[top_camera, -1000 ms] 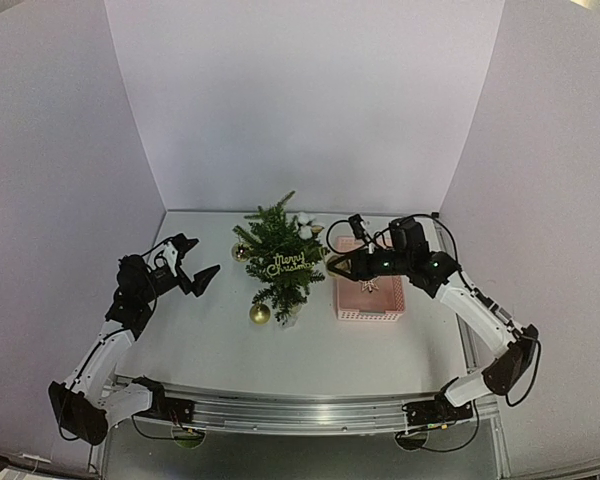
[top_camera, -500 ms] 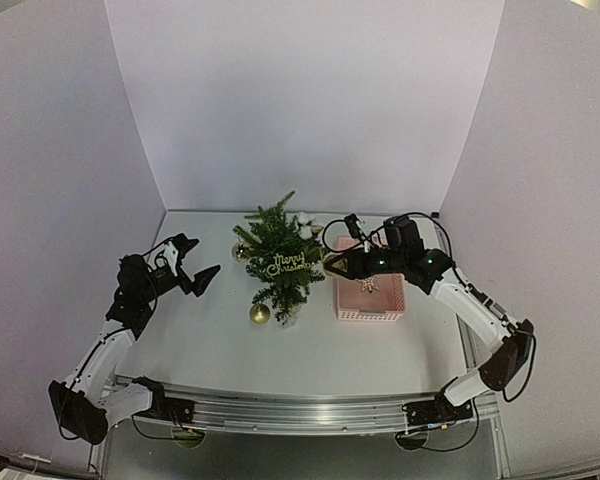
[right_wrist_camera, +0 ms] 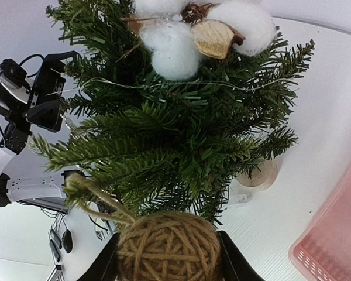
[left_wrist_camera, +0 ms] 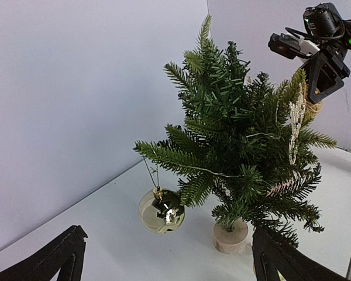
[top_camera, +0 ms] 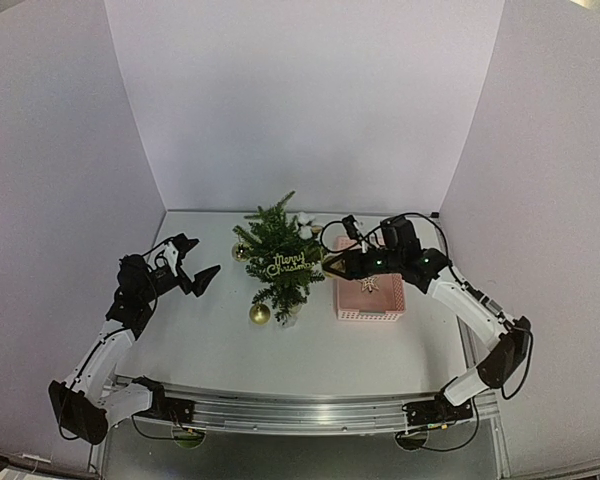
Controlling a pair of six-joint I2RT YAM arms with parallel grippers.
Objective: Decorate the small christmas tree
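Note:
The small christmas tree (top_camera: 280,255) stands mid-table on a pale round base (left_wrist_camera: 230,235). It carries a gold "Merry Christmas" sign (top_camera: 287,265), gold baubles (left_wrist_camera: 161,211) and white cotton tufts (right_wrist_camera: 175,50). My right gripper (top_camera: 332,264) is at the tree's right side, shut on a brown twine ball (right_wrist_camera: 168,249) whose twine loop (right_wrist_camera: 90,199) reaches into the branches. My left gripper (top_camera: 197,268) is open and empty, left of the tree, its fingers (left_wrist_camera: 64,254) wide apart.
A pink basket (top_camera: 370,290) with a small star ornament (top_camera: 368,285) stands right of the tree, under my right arm. White walls enclose the table on three sides. A metal rail runs along the near edge.
My right gripper has moved left with the twine ball, from over the basket's edge up against the tree's right branches. The left arm has not moved.

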